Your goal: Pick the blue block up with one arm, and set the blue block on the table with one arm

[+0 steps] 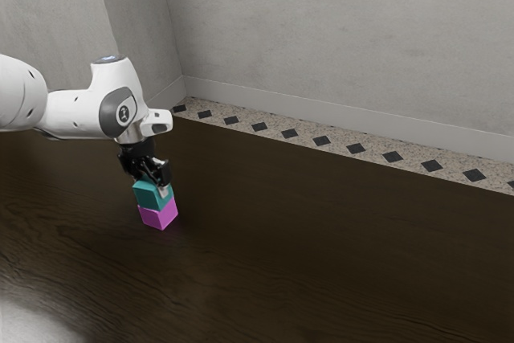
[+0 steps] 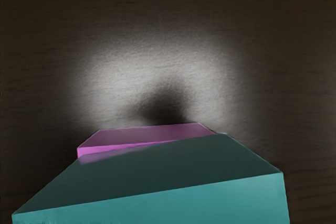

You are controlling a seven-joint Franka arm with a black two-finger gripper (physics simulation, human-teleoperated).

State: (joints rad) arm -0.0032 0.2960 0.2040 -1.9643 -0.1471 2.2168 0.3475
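Our white arm comes in from the ext. view's left, w/ its black claw pointing down at the smooth teal-blue cube-shaped block. Can't tell if we've got a grip on it or are just around it. That block is directly over the smooth pink-purple cube-shaped block, turned a bit vs. it; can't tell if it rests there or is slightly raised. Pink one sits on the dark wood-grain bench. In wrist view, teal block is nearest our claw, partly covering pink; bench beyond has a bright patch w/ a dark shadow next to pink. Past bench: speckled floor strip w/ dark diamonds, then grey wall.
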